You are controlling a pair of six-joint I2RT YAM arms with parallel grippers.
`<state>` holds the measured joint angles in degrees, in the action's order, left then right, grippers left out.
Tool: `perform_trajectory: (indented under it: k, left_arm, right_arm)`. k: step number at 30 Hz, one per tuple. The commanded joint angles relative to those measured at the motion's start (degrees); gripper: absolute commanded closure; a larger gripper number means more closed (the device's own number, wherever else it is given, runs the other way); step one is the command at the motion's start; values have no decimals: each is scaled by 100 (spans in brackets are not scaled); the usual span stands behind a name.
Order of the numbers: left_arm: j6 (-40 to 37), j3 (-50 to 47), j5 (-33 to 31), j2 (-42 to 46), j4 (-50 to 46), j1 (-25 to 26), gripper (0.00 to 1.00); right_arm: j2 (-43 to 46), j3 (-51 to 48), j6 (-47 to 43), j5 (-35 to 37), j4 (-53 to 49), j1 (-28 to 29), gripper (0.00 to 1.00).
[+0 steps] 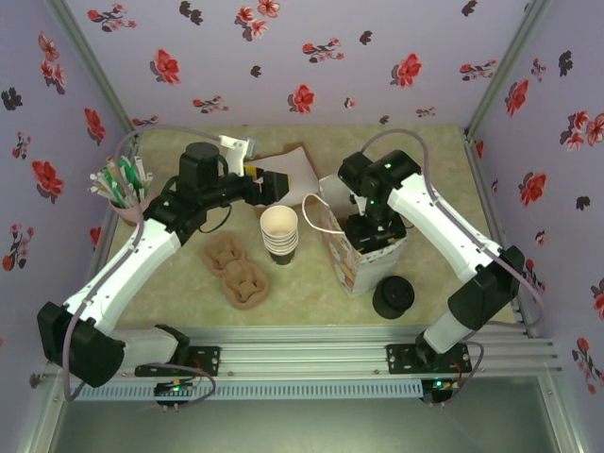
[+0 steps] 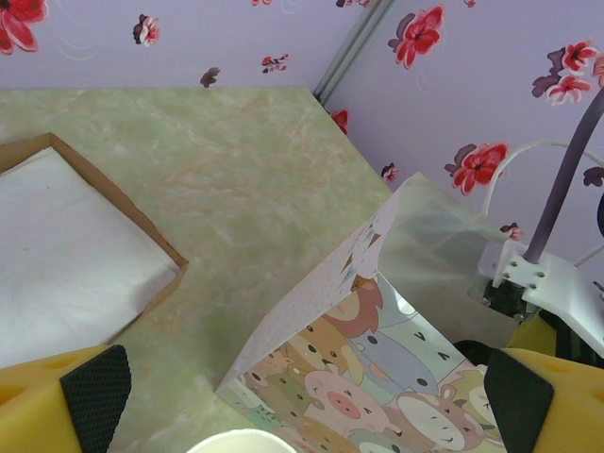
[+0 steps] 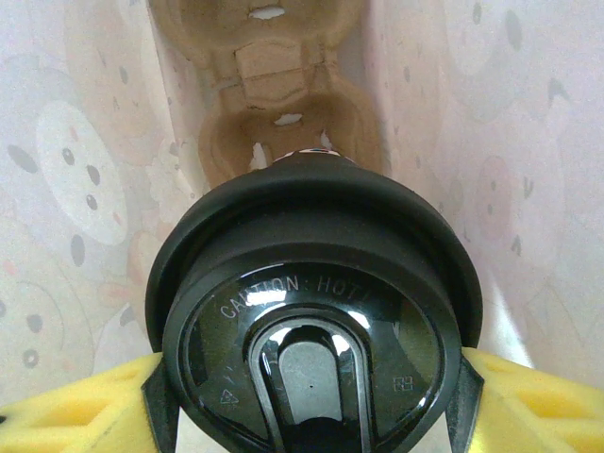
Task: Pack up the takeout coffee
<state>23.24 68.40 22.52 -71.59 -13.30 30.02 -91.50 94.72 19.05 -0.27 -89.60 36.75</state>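
Right tool point(image 3: 311, 401) grips the coffee cup point(image 3: 311, 283) by its lid inside the paper bag point(image 3: 75, 189) — cardboard carrier point(image 3: 274, 123) lies deeper. Left tool point(image 2: 304, 392) gapes open, empty.

**Holdings on my table point(image 1: 302, 302), green-marbled top:**

1. Stack of lidless paper cups point(image 1: 279, 233): cream insides, dark sides, upright near the middle.
2. Pile of black lids point(image 1: 393, 296): squat, on my right, just beside the bag.
3. Paper bag point(image 2: 368, 377): printed with cartoon animals, standing upright, mouth open.
4. Pulp cup carrier point(image 3: 269, 94): lying in the bottom of the bag.
5. One more pulp carrier point(image 1: 236, 269): flat on the table, just left of the cup stack.
6. Cardboard tray of white napkins point(image 2: 66, 245): far side.
7. Pinkish pot point(image 1: 121, 193): far left corner, holding green-and-white sticks or sachets; too small to tell which.
8. Walls point(image 1: 311, 47): lilac, red flowers.
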Motion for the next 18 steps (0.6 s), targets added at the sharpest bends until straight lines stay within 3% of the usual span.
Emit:
perform_trajectory:
  k: [1, 18]
  left_arm:
    - [-101, 42, -44, 93, 78, 57, 1]
    - [-154, 94, -81, 97, -35, 438, 1]
  right_arm:
    - [-45, -97, -94, -70, 77, -19, 31]
    - [17, -567, -121, 41, 333, -19, 31]
